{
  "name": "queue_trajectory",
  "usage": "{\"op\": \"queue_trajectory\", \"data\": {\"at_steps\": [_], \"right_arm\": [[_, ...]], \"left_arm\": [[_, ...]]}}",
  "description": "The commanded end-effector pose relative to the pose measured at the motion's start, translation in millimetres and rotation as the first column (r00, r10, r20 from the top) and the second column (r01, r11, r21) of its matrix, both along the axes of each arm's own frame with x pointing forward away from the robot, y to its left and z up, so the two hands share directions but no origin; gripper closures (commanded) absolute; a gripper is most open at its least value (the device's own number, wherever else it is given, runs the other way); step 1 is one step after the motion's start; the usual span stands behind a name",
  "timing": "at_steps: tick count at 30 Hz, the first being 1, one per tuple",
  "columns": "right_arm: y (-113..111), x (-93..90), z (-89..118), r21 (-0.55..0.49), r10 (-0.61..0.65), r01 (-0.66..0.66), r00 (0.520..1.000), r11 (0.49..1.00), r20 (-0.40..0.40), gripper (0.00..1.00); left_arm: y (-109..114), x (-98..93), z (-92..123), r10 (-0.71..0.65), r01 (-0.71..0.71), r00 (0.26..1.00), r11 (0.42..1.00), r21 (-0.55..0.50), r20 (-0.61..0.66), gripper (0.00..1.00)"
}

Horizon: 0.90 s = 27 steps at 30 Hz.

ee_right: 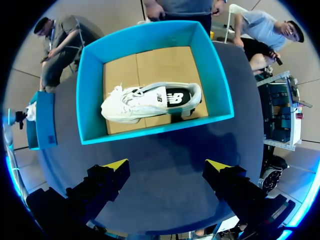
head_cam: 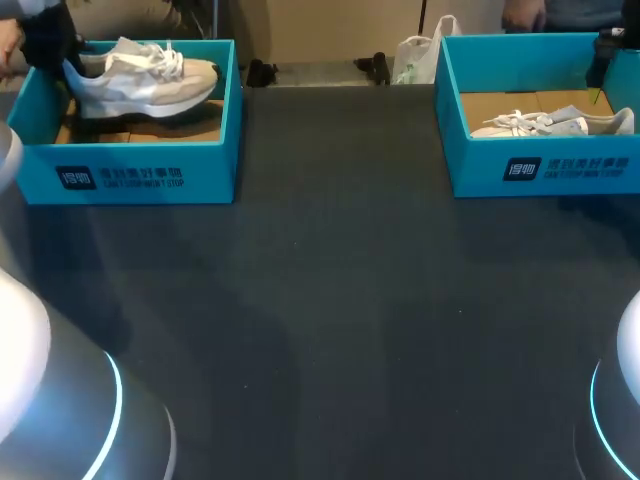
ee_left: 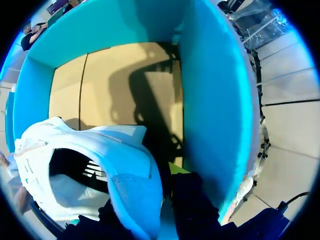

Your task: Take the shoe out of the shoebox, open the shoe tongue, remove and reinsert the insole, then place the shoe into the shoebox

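Where the left shoebox (head_cam: 140, 170) stands at the table's far left: grey-white shoe (head_cam: 140, 78), raised above the cardboard floor, heel pinched between the fingers of the left gripper (ee_left: 150, 200). White shoe (ee_right: 150, 102): upright inside the right shoebox (ee_right: 155, 132), far right. Right gripper (ee_right: 167, 167): fingers spread wide above the dark table (head_cam: 330, 320), just before that box, touching nothing.

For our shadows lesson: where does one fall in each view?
Left wrist view: a tall shadow crosses the shoebox floor beyond the left shoe. Right wrist view: dark patch by the right shoe's heel. Head view: shadow under the left shoe.
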State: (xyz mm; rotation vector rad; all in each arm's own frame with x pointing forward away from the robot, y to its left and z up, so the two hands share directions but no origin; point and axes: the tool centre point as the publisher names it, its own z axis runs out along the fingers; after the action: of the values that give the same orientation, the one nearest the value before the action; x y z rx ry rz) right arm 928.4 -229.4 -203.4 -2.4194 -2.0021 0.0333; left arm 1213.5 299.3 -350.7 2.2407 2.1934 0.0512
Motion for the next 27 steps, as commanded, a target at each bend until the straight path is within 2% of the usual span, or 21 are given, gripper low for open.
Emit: {"op": "queue_trajectory", "data": {"at_steps": [1,16,21,27], "right_arm": [[0,-1.2,0,-0.001,-0.001,0.001,1.000,1.000,0.003,0.00],[0,-1.2,0,-0.001,-0.001,0.001,1.000,1.000,0.003,0.00],[0,-1.2,0,-0.001,-0.001,0.001,1.000,1.000,0.003,0.00],[0,-1.2,0,-0.001,-0.001,0.001,1.000,1.000,0.003,0.00]], "left_arm": [[6,-4.1,27,0.008,-0.008,0.999,1.000,-0.012,-0.040,1.00],[6,-39.4,105,0.025,-0.026,0.997,1.000,0.011,0.067,1.00],[-4,-57.1,131,0.047,-0.051,0.993,0.998,0.035,0.109,1.00],[-15,-86.6,161,0.040,-0.039,0.993,0.999,-0.013,0.107,1.00]]}}
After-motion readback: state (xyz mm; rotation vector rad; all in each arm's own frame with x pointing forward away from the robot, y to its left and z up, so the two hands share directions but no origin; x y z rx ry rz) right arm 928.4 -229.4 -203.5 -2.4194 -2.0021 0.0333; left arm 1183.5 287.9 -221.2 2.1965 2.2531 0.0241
